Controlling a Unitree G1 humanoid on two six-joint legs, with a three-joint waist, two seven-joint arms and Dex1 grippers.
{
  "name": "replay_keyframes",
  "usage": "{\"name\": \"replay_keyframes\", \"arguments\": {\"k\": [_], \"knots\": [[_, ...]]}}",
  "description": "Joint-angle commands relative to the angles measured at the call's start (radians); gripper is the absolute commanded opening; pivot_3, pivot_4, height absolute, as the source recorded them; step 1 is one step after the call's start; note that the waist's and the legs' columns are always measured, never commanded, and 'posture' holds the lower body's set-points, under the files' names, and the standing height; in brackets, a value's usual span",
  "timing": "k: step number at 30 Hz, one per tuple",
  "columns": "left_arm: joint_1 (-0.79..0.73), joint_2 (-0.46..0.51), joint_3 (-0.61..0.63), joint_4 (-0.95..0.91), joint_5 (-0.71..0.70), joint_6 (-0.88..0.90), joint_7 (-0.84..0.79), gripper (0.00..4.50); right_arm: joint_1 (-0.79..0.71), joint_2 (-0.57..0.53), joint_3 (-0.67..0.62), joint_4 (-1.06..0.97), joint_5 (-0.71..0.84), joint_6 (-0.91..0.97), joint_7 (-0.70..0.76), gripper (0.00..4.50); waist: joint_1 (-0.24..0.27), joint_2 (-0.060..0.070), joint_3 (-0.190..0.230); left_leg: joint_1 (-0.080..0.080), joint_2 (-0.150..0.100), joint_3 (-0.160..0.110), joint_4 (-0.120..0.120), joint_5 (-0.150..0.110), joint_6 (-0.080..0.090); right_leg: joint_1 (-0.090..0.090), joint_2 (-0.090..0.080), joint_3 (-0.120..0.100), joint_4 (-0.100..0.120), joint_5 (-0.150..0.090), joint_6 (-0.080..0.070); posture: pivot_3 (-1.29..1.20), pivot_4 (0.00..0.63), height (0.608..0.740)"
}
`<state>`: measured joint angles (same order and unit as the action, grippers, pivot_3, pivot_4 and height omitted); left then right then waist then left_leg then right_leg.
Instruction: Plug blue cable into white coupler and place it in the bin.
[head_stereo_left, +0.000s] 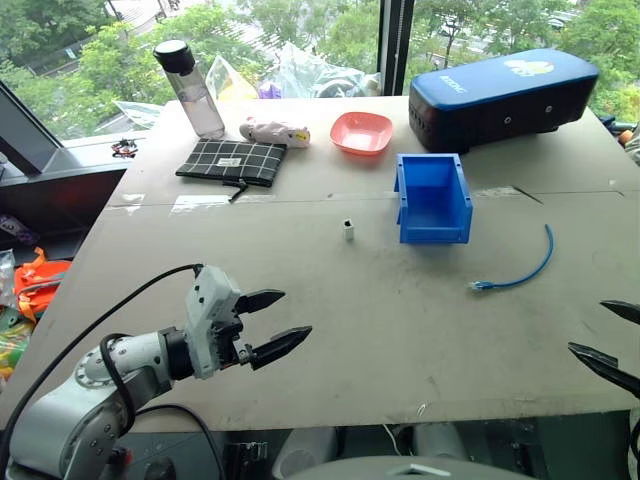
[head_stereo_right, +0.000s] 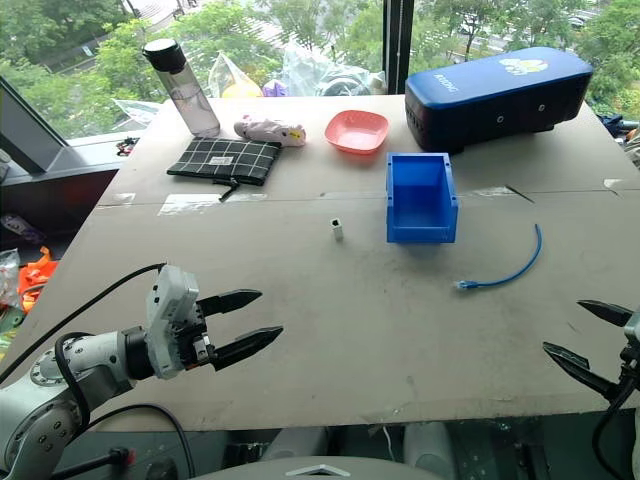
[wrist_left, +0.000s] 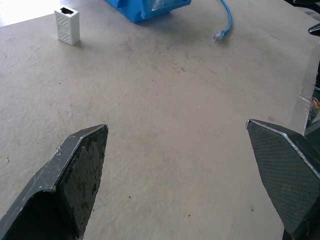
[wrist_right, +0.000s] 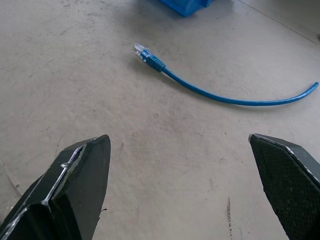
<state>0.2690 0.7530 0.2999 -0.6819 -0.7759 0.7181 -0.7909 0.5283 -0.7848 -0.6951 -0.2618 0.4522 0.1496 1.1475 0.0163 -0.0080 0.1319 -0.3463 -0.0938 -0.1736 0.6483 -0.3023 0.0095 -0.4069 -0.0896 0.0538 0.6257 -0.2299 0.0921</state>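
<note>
The blue cable (head_stereo_left: 520, 270) lies curved on the table right of centre, its clear plug (wrist_right: 141, 51) pointing left. The white coupler (head_stereo_left: 348, 230) stands upright in the middle of the table, left of the bin (head_stereo_left: 433, 198), which is open-topped and holds nothing I can see. My left gripper (head_stereo_left: 280, 320) hovers open over the near left part of the table, well short of the coupler. My right gripper (head_stereo_left: 605, 335) is open at the near right edge, a short way from the cable. Neither holds anything.
Along the far edge stand a large dark-blue case (head_stereo_left: 500, 95), a pink bowl (head_stereo_left: 361, 132), a small plush toy (head_stereo_left: 273, 132), a checked pouch (head_stereo_left: 232, 160) and a water bottle (head_stereo_left: 189, 88). The table (head_stereo_left: 300, 270) drops off at the left and near edges.
</note>
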Motion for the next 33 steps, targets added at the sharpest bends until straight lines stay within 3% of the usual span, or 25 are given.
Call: {"name": "replay_keyframes", "arguments": {"k": [1, 8, 13, 21, 25, 31, 33], "knots": [[0.005, 0.009, -0.009, -0.025, 0.017, -0.044, -0.021, 4.5, -0.045, -0.016, 0.033, 0.004, -0.008, -0.018, -0.006, 4.48, 0.0, 0.0, 0.0, 0.0, 0.0, 0.0, 0.0, 0.0, 0.0, 0.0, 0.0, 0.0, 0.0, 0.0, 0.0, 0.0, 0.15, 0.737], [-0.003, 0.039, -0.119, -0.122, 0.055, -0.105, -0.081, 4.5, -0.284, -0.123, 0.282, -0.004, -0.026, 0.093, 0.002, 4.48, -0.003, 0.001, 0.004, 0.002, 0.001, 0.002, 0.001, 0.0, 0.0, 0.002, 0.001, 0.002, 0.0, 0.0, 0.0, 0.0, 0.15, 0.737], [-0.066, 0.057, -0.135, -0.164, 0.024, -0.077, -0.045, 4.5, -0.489, -0.224, 0.52, 0.036, -0.154, 0.193, -0.011, 4.48, 0.004, 0.0, 0.005, 0.0, 0.001, 0.001, 0.0, 0.001, -0.003, 0.002, 0.0, -0.002, -0.001, 0.0, 0.0, 0.0, 0.15, 0.737], [0.002, 0.068, -0.103, -0.314, -0.034, -0.046, 0.032, 4.5, -0.85, -0.202, 0.807, 0.274, -0.269, 0.217, 0.106, 4.48, -0.006, -0.002, 0.008, 0.0, 0.002, 0.002, 0.0, 0.001, -0.003, 0.002, 0.0, -0.001, -0.003, 0.0, 0.0, 0.0, 0.15, 0.737], [0.063, 0.103, -0.091, -0.365, -0.058, -0.09, 0.077, 4.5, -0.977, -0.155, 0.911, 0.429, -0.334, 0.177, 0.163, 3.29, -0.002, -0.003, 0.008, 0.0, 0.002, 0.003, 0.0, 0.001, -0.004, 0.002, 0.001, -0.001, -0.003, 0.0, 0.0, 0.0, 0.15, 0.737], [0.224, 0.194, -0.09, -0.365, -0.065, -0.269, 0.137, 4.5, -1.035, -0.105, 0.948, 0.495, -0.349, 0.148, 0.209, 0.34, -0.003, -0.003, 0.008, 0.001, 0.002, 0.003, 0.0, 0.001, -0.004, 0.002, 0.0, -0.001, -0.003, 0.0, -0.001, 0.0, 0.15, 0.737], [0.275, 0.214, -0.103, -0.365, -0.059, -0.332, 0.169, 4.5, -1.02, -0.103, 0.945, 0.458, -0.342, 0.155, 0.22, 0.08, -0.003, -0.003, 0.008, 0.001, 0.004, 0.003, -0.001, 0.0, -0.005, 0.002, 0.001, -0.001, -0.003, 0.0, -0.001, 0.0, 0.15, 0.737]]}}
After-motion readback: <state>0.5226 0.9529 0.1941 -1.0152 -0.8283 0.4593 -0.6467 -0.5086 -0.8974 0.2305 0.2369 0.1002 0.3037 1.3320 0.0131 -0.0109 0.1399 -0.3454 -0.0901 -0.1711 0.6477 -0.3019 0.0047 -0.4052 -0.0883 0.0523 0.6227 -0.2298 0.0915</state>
